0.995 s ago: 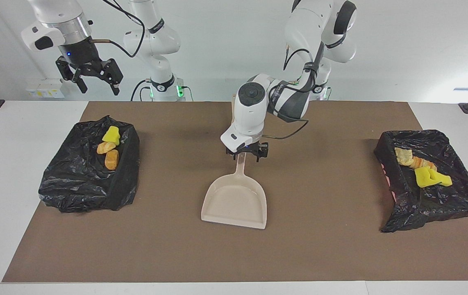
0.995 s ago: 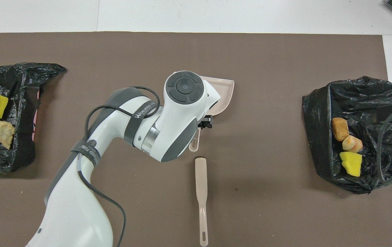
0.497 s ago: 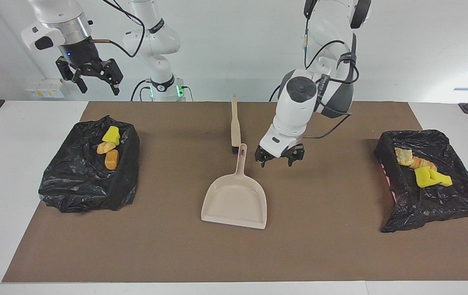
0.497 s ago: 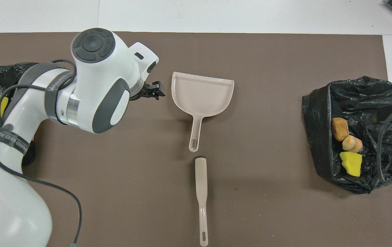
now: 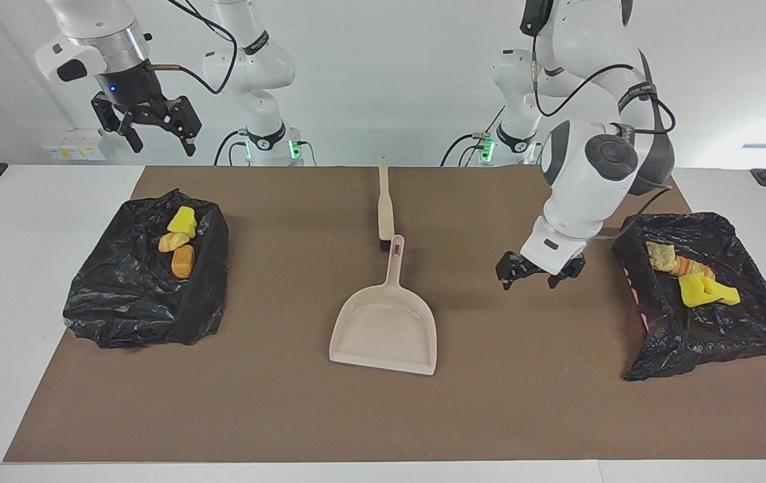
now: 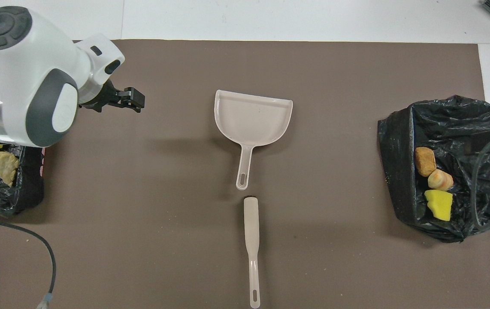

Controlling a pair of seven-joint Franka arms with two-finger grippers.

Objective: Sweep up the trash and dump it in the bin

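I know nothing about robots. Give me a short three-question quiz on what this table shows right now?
1. True or false: the dustpan has scraps lying in it.
2. Where is the trash now?
A. on the mat
B. in the two black-lined bins
C. in the dustpan
3. Fill in: the left gripper hangs open and empty over the mat between the dustpan and the ____ at its end.

Key: 1. False, it is empty. 2. B. 3. bin. The brush lies nearer to the robots than the dustpan; the right gripper waits raised and open.
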